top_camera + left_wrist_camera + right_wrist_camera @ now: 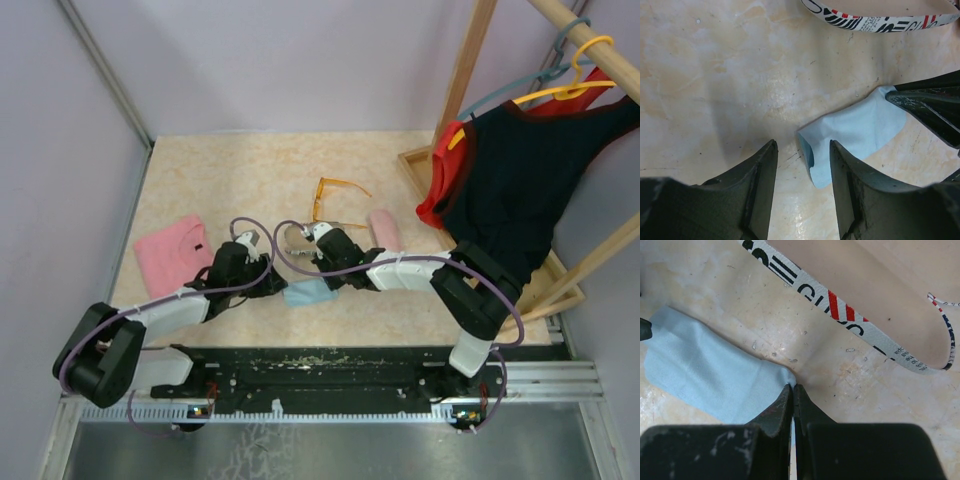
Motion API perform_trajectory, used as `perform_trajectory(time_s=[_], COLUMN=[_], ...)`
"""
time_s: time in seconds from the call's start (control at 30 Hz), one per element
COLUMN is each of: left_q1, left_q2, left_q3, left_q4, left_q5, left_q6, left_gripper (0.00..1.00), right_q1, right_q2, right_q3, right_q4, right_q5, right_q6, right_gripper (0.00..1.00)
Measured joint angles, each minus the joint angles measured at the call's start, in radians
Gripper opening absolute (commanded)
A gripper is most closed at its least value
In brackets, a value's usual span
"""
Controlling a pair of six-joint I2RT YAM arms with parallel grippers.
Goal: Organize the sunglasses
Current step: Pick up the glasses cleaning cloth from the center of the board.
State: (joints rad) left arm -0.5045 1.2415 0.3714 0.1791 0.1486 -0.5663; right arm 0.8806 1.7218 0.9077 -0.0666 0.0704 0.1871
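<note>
Two sets of fingers meet over a small light blue cleaning cloth [308, 293] on the beige marbled worktop [230, 170], one at each end of it. This looks like a way to stretch or fold it flat before it goes in with the eyewear.

The right gripper [792, 387] has its fingers [775, 410] pressed fully together. The cloth's corner runs right into their tips, so it appears to be nipped there and pinned down.

The left gripper [802, 150] stands about half open. Its fingers [760, 175] straddle the opposite, slightly curled corner without clamping it. My guess is that it is lining up to take that end.

Just beyond the cloth lies the black-and-white printed case with red marks [840, 310], its mouth gaping, probably ready to be filled.

The sunglasses with the orange translucent frame [317, 198] sit farther back on the worktop, arms unfolded and well clear of both grippers. A pink oblong case [384, 230] lies just to their right. I cannot make out the black pair in these views. A folded pink cloth [170, 255] rests off to the left.
</note>
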Motion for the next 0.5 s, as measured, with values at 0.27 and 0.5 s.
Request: perform_trajectory(time_s=[0.27,0.5], left_q1=[-0.034,-0.085], left_q2=[0.029,0.032], left_q3=[0.039,0.050], left_q4=[-0.036,-0.070], left_q5=[-0.047,-0.101], left_q6=[-0.021,-0.050], left_gripper=[0.49,0.47], right_q1=[0.000,0.000], right_q2=[0.000,-0.002], right_q3=[-0.006,-0.013], right_q4=[0.015,0.026], right_q5=[-0.001,0.013], right_q6=[0.008,0.051], right_gripper=[0.00,0.00])
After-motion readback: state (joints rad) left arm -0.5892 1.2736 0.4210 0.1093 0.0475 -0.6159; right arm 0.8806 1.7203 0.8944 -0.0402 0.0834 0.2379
